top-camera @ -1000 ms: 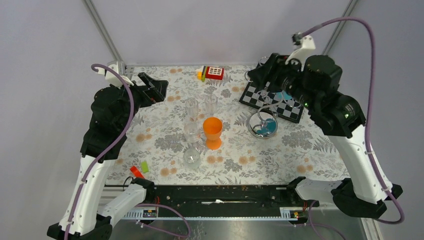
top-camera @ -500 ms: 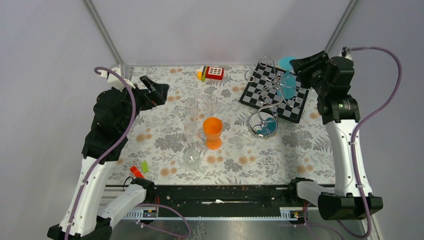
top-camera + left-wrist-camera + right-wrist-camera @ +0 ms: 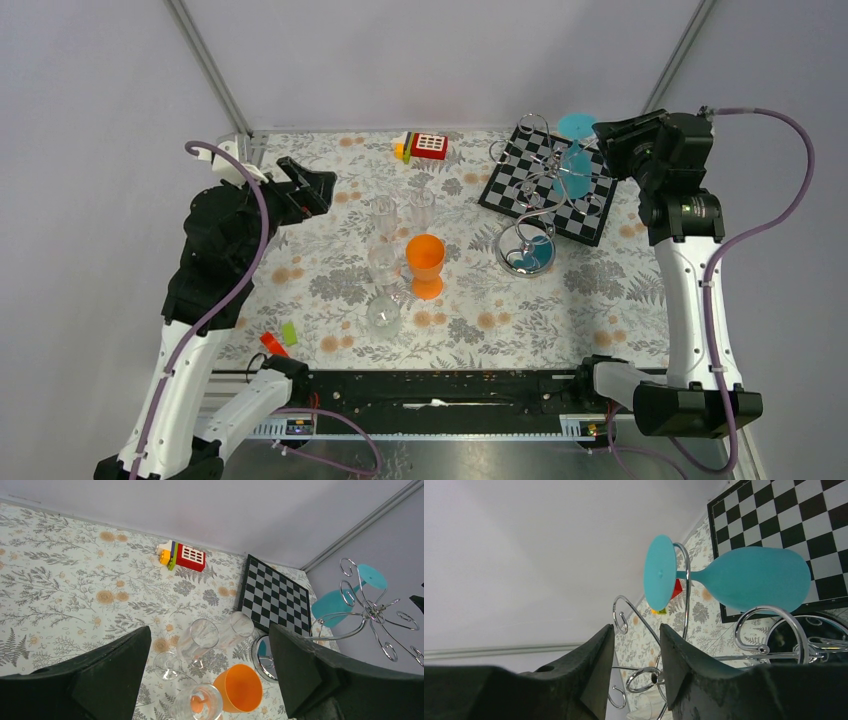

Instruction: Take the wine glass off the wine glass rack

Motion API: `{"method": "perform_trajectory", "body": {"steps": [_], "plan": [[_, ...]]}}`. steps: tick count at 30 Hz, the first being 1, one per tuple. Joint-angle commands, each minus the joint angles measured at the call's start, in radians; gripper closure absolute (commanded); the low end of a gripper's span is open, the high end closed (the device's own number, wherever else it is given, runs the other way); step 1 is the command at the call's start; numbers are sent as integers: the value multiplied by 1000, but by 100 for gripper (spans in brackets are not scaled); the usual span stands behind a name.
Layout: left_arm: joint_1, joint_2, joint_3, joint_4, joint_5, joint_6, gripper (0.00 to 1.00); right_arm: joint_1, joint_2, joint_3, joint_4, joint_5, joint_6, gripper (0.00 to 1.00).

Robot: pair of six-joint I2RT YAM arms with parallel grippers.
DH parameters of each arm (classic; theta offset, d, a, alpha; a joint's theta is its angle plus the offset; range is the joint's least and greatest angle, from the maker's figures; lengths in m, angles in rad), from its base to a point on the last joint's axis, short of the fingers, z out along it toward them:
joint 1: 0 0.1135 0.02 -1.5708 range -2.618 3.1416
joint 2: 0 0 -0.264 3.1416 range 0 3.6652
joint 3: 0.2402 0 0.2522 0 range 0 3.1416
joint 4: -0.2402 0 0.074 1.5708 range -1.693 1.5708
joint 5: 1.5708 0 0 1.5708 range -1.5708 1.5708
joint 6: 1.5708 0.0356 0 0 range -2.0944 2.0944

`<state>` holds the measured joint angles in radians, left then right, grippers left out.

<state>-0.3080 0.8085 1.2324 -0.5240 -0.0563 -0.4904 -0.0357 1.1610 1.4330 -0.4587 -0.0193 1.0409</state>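
Teal wine glass (image 3: 749, 577) on wire rack (image 3: 772, 608) | just beyond R jaws | R part-spread, empty | L jaws wide

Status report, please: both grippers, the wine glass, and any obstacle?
Left gripper open, empty. Right gripper open, jaws just short of the wine glass foot. It hangs upside down on the wine glass rack. Curled rack wires crowd the jaws.

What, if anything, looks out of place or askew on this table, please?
Nothing looks spilled or broken. The black-and-white checkered board lies skewed to the table's edges, and the teal wine glass hangs upside down from the silver chrome wire rack.
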Motion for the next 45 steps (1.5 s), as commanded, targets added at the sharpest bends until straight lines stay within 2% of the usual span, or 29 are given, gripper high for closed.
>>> {"method": "perform_trajectory", "body": {"steps": [1, 4, 12, 19, 32, 36, 39, 41, 45], "plan": [[3, -17, -16, 56, -2, 3, 4, -3, 29, 48, -48, 56, -17, 54], [3, -15, -25, 55, 15, 5, 5, -3, 52, 59, -44, 54, -19, 53], [3, -3, -33, 51, 52, 13, 5, -3, 130, 117, -48, 35, -13, 60], [3, 40, -61, 61, 156, 21, 5, -3, 158, 130, -65, 24, -7, 63], [3, 50, -84, 68, 154, 18, 5, -3, 200, 115, -38, -18, 39, 63], [3, 50, -86, 70, 150, 18, 5, -3, 205, 98, -9, -22, 50, 65], [3, 50, -86, 70, 146, 18, 5, -3, 209, 98, -1, -24, 47, 71], [3, 52, -85, 70, 146, 18, 5, -3, 212, 98, 2, -25, 45, 82], [3, 49, -84, 68, 151, 19, 5, -3, 209, 86, 20, -28, 43, 98]]}}
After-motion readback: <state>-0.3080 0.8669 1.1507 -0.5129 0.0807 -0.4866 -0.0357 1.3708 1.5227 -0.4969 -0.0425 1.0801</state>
